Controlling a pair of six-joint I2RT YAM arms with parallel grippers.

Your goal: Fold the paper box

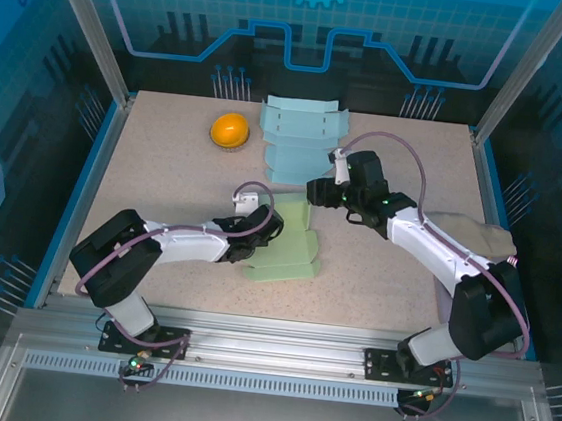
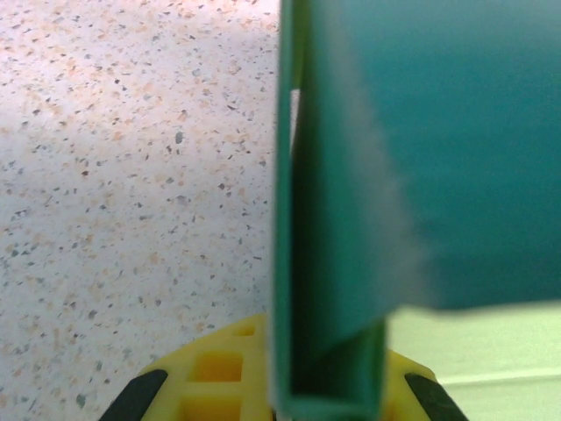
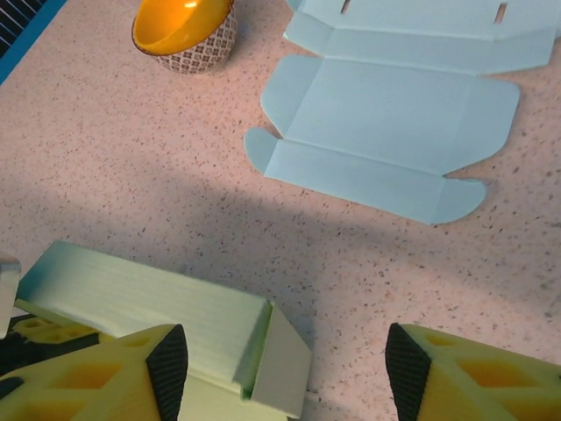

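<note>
The box sits mid-frame in the top view. The left gripper is clamped tight on its left wall, and the left wrist view has a green panel pinched upright between the pads. The right gripper hangs just past the box's upper edge, jaws apart and empty. In its wrist view the box lies lower left, its long side slanting toward lower right, 1 corner reaching between the jaws. That makes the right arm the nearer free one.

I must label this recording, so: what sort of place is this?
Probably a robot test cell in a lab: a speckled table fenced by aluminium rails and blue panels, holding flat box blanks and a green box.
</note>
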